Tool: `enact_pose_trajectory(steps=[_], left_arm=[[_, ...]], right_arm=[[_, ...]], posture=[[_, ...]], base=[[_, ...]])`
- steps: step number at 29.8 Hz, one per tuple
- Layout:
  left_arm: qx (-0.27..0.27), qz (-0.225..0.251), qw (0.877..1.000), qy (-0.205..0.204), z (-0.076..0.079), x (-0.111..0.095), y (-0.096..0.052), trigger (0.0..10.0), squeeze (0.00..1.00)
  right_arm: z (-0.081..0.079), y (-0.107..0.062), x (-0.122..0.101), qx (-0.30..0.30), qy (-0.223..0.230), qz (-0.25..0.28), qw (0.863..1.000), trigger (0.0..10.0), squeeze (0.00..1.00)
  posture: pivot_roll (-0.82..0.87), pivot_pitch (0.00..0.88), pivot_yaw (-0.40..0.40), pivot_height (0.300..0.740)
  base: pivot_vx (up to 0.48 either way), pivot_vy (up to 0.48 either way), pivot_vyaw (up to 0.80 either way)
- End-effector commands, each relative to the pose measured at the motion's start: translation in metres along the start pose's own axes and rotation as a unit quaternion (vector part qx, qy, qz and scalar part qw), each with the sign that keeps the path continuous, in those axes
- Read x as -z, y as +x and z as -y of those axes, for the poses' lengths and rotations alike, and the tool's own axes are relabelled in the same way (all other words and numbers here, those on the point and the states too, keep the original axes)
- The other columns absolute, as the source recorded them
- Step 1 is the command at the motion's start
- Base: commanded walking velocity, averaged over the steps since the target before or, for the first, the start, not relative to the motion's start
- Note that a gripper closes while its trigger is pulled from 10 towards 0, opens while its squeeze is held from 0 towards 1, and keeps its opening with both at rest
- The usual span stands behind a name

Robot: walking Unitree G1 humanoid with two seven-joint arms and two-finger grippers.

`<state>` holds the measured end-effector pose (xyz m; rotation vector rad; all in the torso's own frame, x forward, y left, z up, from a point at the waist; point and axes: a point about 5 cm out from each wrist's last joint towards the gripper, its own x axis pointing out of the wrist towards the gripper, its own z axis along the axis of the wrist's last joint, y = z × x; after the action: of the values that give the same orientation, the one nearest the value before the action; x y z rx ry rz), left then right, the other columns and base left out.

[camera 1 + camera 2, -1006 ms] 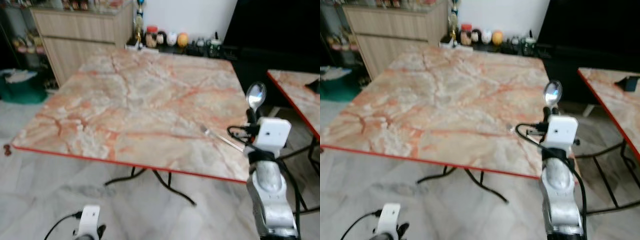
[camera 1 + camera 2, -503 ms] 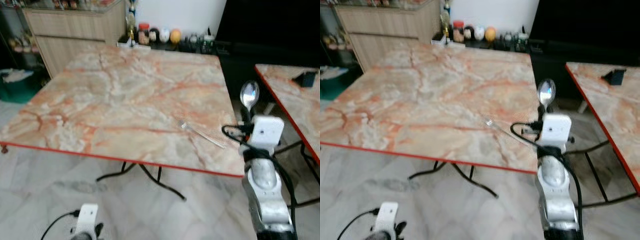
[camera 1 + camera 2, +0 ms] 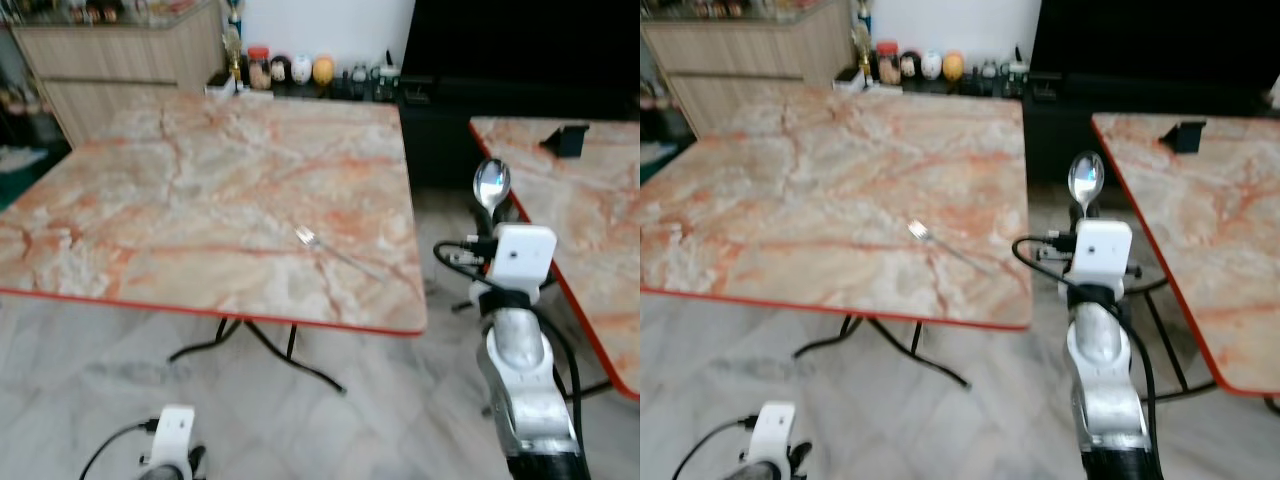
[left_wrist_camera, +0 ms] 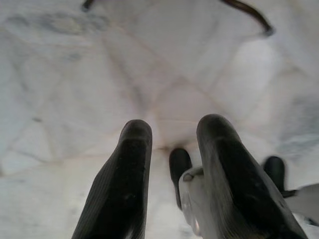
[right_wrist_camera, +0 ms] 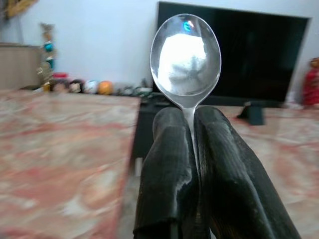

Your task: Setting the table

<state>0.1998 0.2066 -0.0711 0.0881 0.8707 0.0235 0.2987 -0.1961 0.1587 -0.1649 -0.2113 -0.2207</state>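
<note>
one silver metal fork (image 3: 330, 250) already lies on the pink-veined marble table (image 3: 150, 190); beside that table's right edge, the right gripper (image 5: 192, 149) pinches a shiny steel spoon (image 5: 186, 57) upright, unplaced. left gripper (image 4: 169, 164) hangs slightly parted, empty.

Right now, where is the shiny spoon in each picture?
Left eye view: the shiny silver metal spoon stands bowl up above the right tool, right of the marble table.
Right eye view: the spoon is right of centre, between the two tables.
Right wrist view: its bowl is at top centre, handle pinched between the black fingers.
Left wrist view: floor tiles, no spoon.
Shared landmark: the silver fork lying on the marble table.
</note>
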Motion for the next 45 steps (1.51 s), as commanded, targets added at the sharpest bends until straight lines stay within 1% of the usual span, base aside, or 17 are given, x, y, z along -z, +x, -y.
enact_pose_trajectory(steps=[1,3,10,16,25,45], left_arm=[[-0.002,-0.01,1.0,0.015,-0.0052,0.0025,-0.0007,10.0,0.0],[-0.002,-0.012,1.0,0.016,-0.0055,0.0034,-0.0009,10.0,0.0],[0.001,-0.013,1.0,0.021,-0.0036,0.0036,-0.0007,10.0,0.0],[0.002,-0.015,1.0,0.023,-0.0027,0.0038,-0.0006,10.0,0.0],[0.001,-0.018,1.0,0.02,-0.0023,0.0063,-0.0011,10.0,0.0],[0.006,-0.019,1.0,0.022,0.0013,0.0091,-0.0015,10.0,0.0]], right_arm=[[-0.0026,0.0025,-0.0134,0.0,0.009,0.029,1.0,10.0,0.0],[-0.0012,0.0031,-0.0168,0.002,0.008,0.038,0.999,10.0,0.0],[0.0015,0.0052,-0.0179,0.006,0.004,0.04,0.999,10.0,0.0],[-0.001,0.0072,-0.0207,0.007,0.009,0.044,0.999,10.0,0.0],[-0.0004,0.0066,-0.0188,0.007,0.008,0.041,0.999,10.0,0.0],[-0.0003,0.0076,-0.0197,0.004,0.006,0.044,0.999,10.0,0.0]], posture=[[0.02,0.0,-0.017,0.74],[0.02,0.0,-0.016,0.74],[0.02,0.0,-0.016,0.74],[0.02,0.0,-0.016,0.74],[0.04,0.0,-0.032,0.74],[0.04,0.0,-0.036,0.74]], base=[[0.0,-0.251,0.0],[0.0,-0.247,0.0],[0.0,-0.249,0.0],[0.0,-0.249,0.0],[0.0,-0.254,0.0],[0.0,-0.286,0.0]])
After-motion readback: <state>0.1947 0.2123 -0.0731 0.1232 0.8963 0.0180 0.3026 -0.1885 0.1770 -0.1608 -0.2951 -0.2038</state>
